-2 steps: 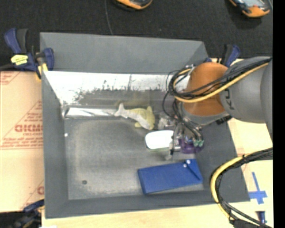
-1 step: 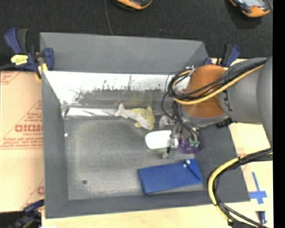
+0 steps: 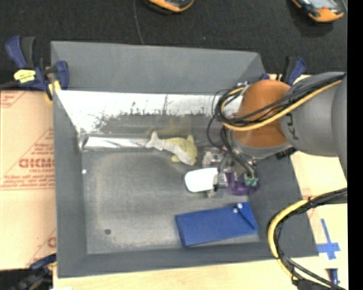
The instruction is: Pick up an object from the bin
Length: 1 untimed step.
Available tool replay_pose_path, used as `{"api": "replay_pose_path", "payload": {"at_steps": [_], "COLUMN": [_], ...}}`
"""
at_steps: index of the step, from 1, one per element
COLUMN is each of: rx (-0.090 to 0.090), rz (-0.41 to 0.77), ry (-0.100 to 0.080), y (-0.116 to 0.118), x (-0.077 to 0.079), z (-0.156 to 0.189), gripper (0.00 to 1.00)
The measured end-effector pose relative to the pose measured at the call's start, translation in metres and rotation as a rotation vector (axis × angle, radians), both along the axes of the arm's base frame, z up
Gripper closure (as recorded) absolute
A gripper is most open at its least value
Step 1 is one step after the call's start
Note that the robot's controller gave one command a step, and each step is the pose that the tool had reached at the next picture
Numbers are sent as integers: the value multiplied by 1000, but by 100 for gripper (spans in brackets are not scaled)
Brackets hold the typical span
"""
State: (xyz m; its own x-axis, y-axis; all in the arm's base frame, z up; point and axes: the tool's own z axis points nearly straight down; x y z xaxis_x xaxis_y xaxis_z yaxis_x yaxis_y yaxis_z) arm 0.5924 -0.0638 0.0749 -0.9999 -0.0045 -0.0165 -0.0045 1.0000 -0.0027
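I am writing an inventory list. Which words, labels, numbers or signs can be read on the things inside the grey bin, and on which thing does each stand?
No text can be read on anything in the bin.
Blue flat box: one small white mark near its right corner, too small to read.
White thing, purple thing, pale yellow toy: no print visible.

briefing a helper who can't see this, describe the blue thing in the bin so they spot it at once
Look in the grey bin, at its lower right corner. A flat blue slab lies there. It is the only blue, straight-edged thing; the rounded white lump and purple piece above it are smaller.
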Motion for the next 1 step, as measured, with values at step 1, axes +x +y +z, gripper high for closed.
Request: {"api": "replay_pose_path", "payload": {"at_steps": [1], "rx": [0], "rz": [1], "ry": [0], "y": [0], "x": [0], "z": [0], "gripper": [100]}}
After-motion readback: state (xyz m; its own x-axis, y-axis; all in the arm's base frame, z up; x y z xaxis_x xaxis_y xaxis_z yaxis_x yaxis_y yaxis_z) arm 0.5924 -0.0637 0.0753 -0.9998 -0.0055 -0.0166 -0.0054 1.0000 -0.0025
